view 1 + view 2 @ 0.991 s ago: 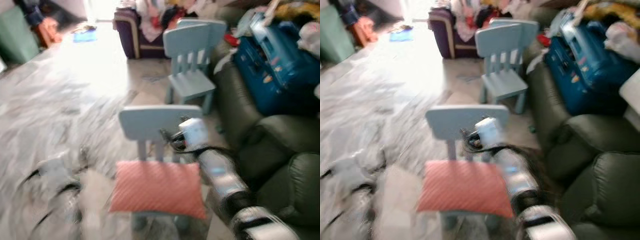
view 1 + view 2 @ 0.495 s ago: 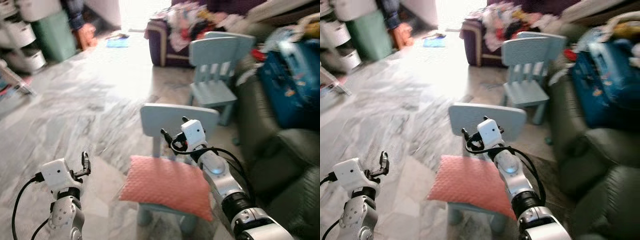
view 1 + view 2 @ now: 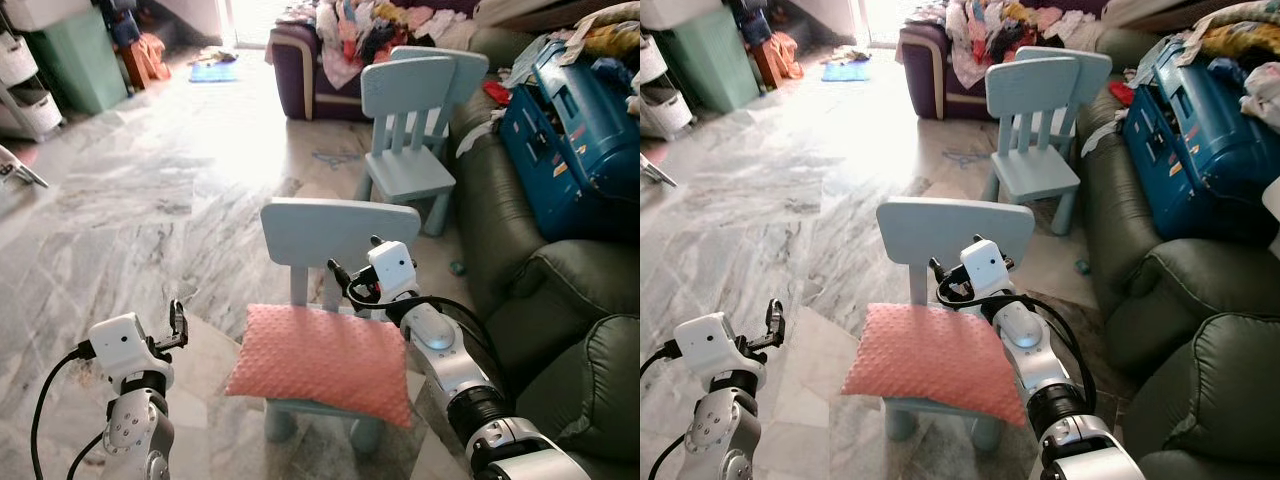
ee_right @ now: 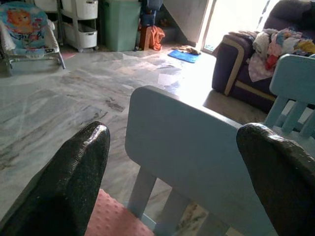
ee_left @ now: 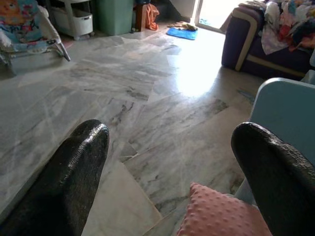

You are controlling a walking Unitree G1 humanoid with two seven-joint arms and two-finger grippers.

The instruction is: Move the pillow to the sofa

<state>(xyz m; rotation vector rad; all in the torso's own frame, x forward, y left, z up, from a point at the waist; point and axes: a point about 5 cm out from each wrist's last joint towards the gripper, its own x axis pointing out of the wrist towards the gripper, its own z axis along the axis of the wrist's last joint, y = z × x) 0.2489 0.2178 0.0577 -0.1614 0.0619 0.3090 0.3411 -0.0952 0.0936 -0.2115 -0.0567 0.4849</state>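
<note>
A salmon-pink dotted pillow (image 3: 320, 362) lies flat on the seat of a small light-blue chair (image 3: 338, 230), facing me. My right gripper (image 3: 353, 256) hovers open just above the pillow's rear edge, close to the chair's backrest (image 4: 197, 147), holding nothing. The pillow's corner (image 4: 108, 216) lies below its fingers (image 4: 74, 172). My left gripper (image 3: 177, 322) stands open to the left of the chair, over the floor, apart from the pillow (image 5: 216, 211). A dark green leather sofa (image 3: 560, 290) runs along the right side.
A blue case (image 3: 570, 110) and clutter take up the sofa's far cushions. A second light-blue chair (image 3: 410, 130) stands beyond the first. A purple couch piled with clothes (image 3: 320, 50) and a green bin (image 3: 65, 60) are at the back. Marble floor (image 3: 150, 200) lies open on the left.
The camera has swung and steadied from a blur. The left arm now shows sharply at lower left. The pillow stays on the chair seat and the right gripper stays near the backrest.
</note>
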